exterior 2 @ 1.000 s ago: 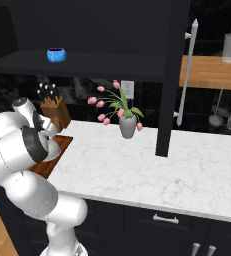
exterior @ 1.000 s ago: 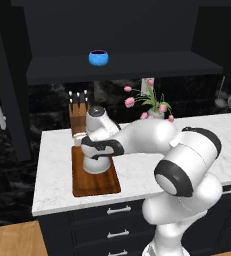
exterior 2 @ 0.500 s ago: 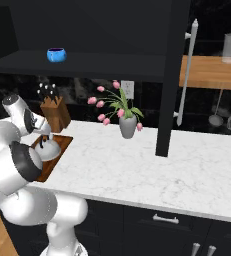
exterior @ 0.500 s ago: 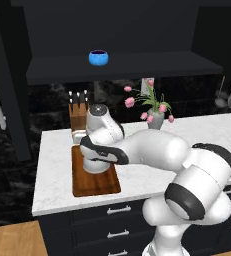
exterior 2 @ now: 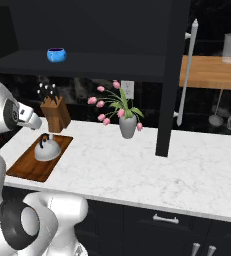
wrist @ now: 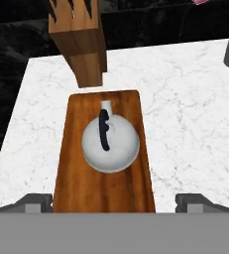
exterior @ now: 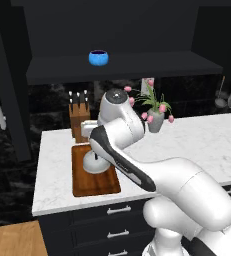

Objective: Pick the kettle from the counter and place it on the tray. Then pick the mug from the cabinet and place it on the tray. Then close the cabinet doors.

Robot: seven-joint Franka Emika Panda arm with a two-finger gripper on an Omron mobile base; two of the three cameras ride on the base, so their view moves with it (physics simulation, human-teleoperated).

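Since kettle sits on tray, I hold gripper above kettle, fingers wide apart, nothing in them. Mug waits on cabinet shelf, high above kettle.

Kitchen, rendered. White marble worktop over dark drawers with silver handles; black wall cabinet above. Wooden knife block far left by the wall; ladle and whisk hanging far right; tulip vase mid-worktop.
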